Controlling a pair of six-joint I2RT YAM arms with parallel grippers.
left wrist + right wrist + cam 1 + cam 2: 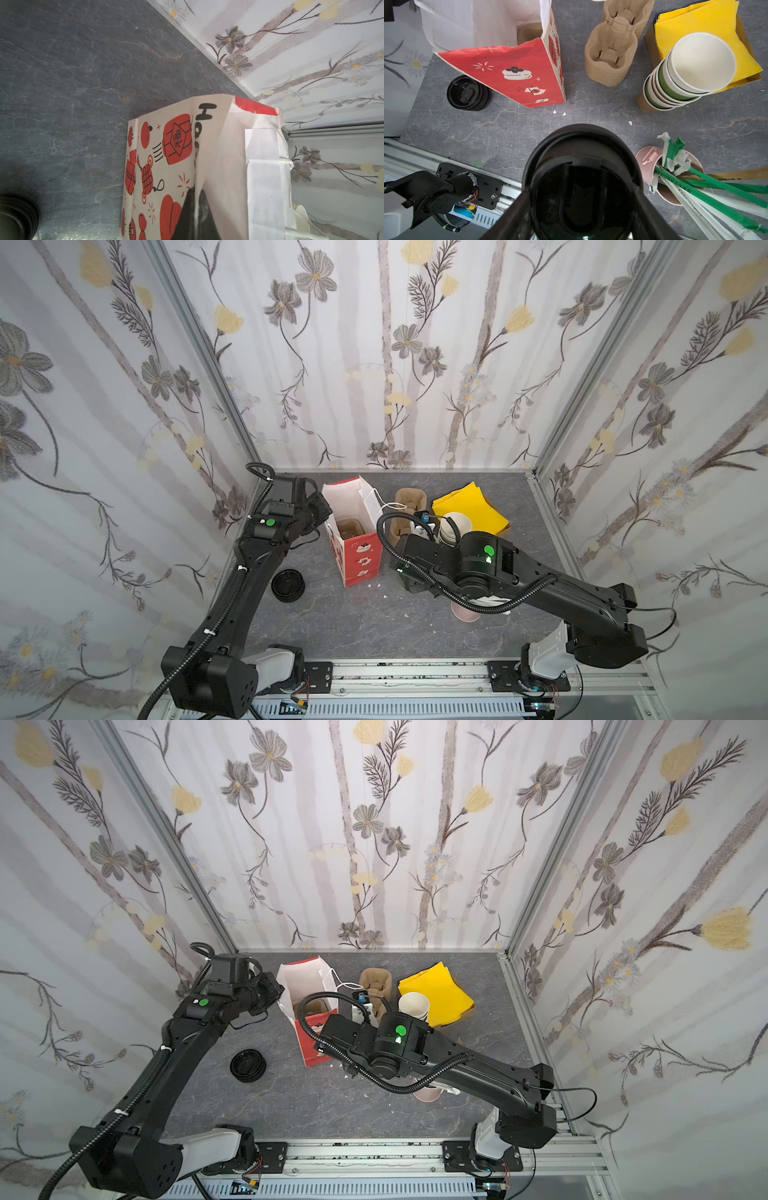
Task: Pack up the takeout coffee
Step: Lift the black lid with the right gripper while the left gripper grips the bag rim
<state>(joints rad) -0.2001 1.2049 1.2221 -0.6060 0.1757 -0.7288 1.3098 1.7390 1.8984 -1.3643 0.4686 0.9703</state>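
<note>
grey table [332,626], walled in on three sides. far of the middle, a red and white paper bag [359,560], upright and open-mouthed, with one cardboard cup tray [348,527] already at the bottom, likely as a seat to keep a cup from tipping. left gripper [193,209] clamped on the bag's left wall near the rim, seemingly to hold the mouth wide and steady the bag for loading. yellow napkins [695,22] at far right. stack of spare trays [610,54] just right of the bag. leaning stack of lidless cups [702,62] on the near side of the napkins. takeout coffee [583,182] near and right of the bag, lid up, between the bag and the pink cup of straws [649,160]. right gripper [581,190] closed around the coffee's sides below the lid, probably to keep it level. lifted clear of the table. pile of black lids [467,92] near-left of the bag, a little apart from it. still to do, by judgement: up, over the rim, down into the tray.
</note>
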